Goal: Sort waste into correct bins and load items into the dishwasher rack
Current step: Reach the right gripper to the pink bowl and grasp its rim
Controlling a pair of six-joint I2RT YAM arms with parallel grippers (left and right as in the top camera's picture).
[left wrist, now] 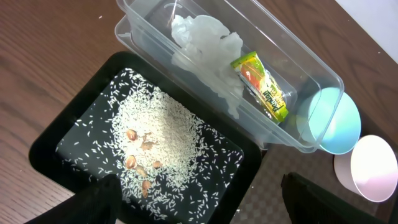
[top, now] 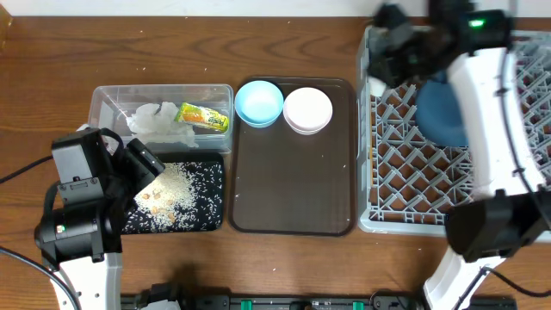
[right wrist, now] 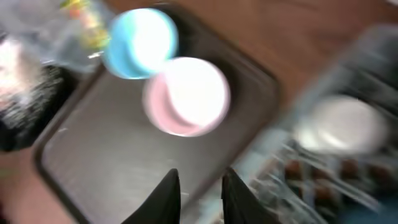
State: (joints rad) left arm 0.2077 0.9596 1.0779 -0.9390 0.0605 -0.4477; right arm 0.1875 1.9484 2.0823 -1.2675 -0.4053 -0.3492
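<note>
snack wrapper (top: 203,116) lengthwise along clear tub (top: 102,89) | left end effector (left wrist: 199,190) wide, empty | right end effector (right wrist: 200,190) narrow gap

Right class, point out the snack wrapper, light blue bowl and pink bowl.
snack wrapper (left wrist: 264,93), left wrist view, printed face.
light blue bowl (top: 258,102), overhead view, inner floor.
pink bowl (top: 307,109), overhead view, inner floor.

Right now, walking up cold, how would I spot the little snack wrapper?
Find the clear plastic tub at the far left of the table, just behind the black tray of rice. The snack wrapper lies inside it, toward its right end, beside a crumpled white napkin. It is the only bright green-yellow thing there.
</note>
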